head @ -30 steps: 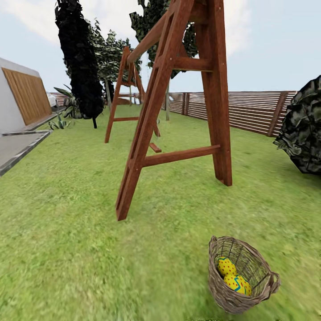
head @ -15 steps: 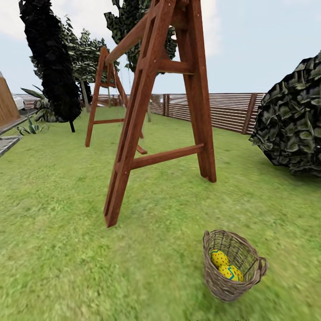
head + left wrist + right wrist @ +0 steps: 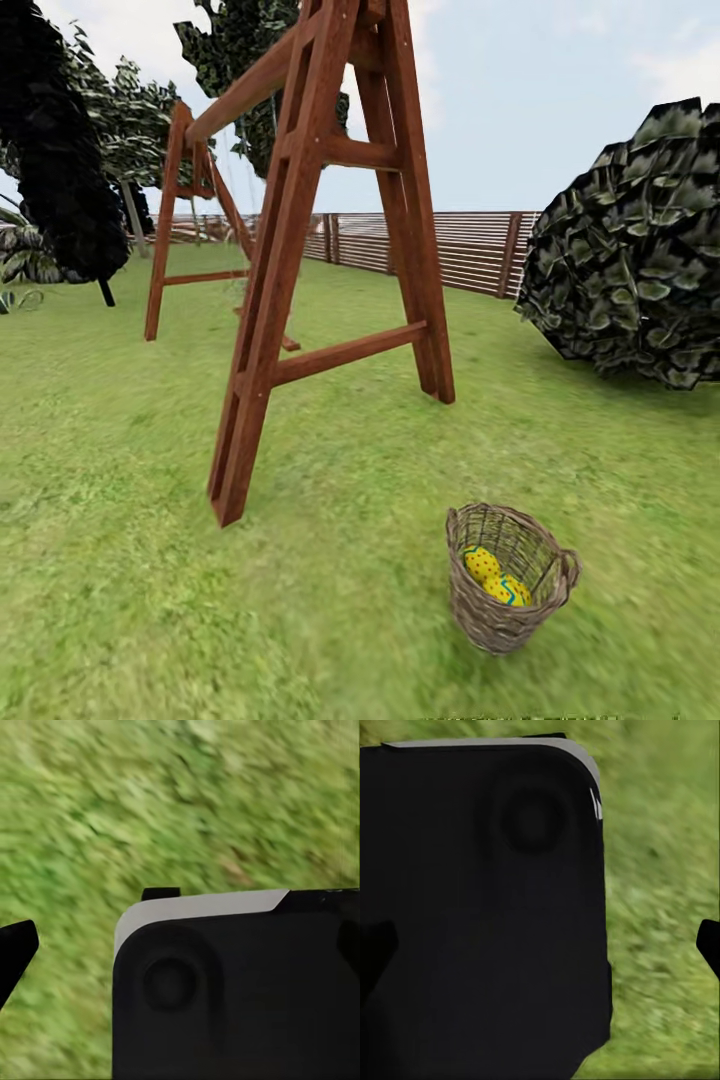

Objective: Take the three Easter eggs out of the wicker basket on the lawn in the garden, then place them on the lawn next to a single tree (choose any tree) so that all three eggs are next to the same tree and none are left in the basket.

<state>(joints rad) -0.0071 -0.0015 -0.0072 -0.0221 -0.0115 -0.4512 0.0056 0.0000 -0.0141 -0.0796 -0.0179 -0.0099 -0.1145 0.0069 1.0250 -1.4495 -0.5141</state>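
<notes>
Two yellow Easter eggs with red dots and zigzag bands [image 3: 494,576] show deep in the round brown wicker basket [image 3: 490,620] on the mottled green lawn [image 3: 120,560], near right of the reddish wooden swing frame [image 3: 300,250]; I'd guess they're smooth, hard, light, best pinched across the middle; both my grippers are open

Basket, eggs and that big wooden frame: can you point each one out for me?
wicker basket [image 3: 490,620]: head view, front of its woven wall.
Easter eggs [image 3: 482,564]: head view, the upper dotted egg inside the basket.
wooden frame [image 3: 262,300]: head view, its near slanted leg.
</notes>
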